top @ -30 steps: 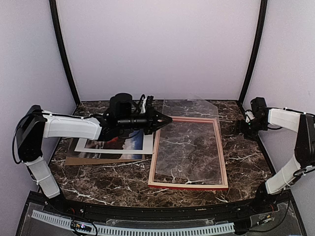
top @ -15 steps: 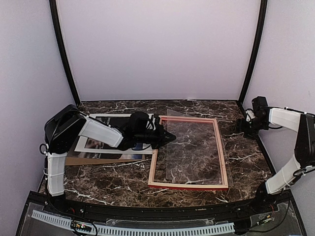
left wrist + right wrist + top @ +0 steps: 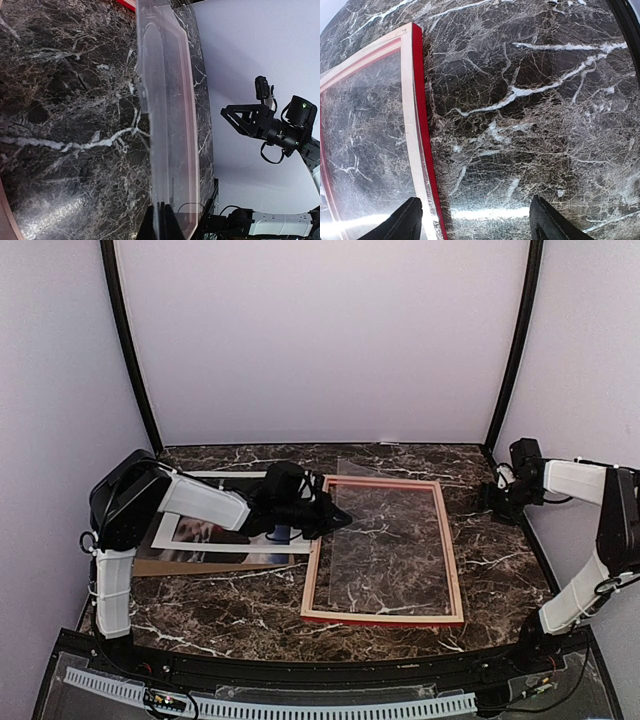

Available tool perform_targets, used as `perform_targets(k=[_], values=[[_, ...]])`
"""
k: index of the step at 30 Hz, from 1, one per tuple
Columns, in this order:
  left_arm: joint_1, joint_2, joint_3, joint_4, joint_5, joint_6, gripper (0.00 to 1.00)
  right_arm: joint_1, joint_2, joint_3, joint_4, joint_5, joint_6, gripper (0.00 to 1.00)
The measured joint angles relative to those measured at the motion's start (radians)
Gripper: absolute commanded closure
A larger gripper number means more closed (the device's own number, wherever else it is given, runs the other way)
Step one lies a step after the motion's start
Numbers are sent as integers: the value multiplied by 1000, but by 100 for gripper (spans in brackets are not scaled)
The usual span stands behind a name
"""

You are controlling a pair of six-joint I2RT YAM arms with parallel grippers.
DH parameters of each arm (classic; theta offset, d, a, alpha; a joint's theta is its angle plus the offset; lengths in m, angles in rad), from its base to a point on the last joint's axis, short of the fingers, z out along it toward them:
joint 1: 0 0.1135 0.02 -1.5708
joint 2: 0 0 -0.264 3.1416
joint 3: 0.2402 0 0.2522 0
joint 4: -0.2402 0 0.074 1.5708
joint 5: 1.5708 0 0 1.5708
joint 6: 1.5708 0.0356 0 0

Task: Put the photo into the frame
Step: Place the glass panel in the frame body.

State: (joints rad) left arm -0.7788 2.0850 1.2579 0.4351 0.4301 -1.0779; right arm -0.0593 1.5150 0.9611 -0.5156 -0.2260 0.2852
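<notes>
At far left, behind and beneath the left arm's wrist, the brown backing board [image 3: 160, 566] carries the white mat [image 3: 230, 548], with the photo [image 3: 205, 533] showing through the mat's window. The photo is not yet in the frame and probably waits there until the glazing is settled. The left gripper [image 3: 338, 521] reaches across them, its fingers pressed together on the thin left edge of the clear pane [image 3: 385, 540]. In the wrist view the sheet [image 3: 167, 125] runs straight ahead from the pinched tips [image 3: 159, 220]. The edge hold appears meant to lower or slide the pane without marking its face. The pane is held over the frame [image 3: 380, 618], which rests ahead of the gripper on the marble table [image 3: 220, 615]. That the pane is not yet seated is plain to see from above. Just beyond the frame's right rail, the right gripper [image 3: 497, 496] hangs low over bare marble with its fingers spread wide [image 3: 476, 212] and gripping nothing. It seems parked clear of the work.
</notes>
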Motion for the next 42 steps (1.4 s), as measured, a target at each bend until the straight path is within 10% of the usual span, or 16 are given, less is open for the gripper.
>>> perform_targets(k=[42], values=[[35, 1, 84, -192, 15, 140, 100, 93, 25, -17, 31, -11, 0, 24]])
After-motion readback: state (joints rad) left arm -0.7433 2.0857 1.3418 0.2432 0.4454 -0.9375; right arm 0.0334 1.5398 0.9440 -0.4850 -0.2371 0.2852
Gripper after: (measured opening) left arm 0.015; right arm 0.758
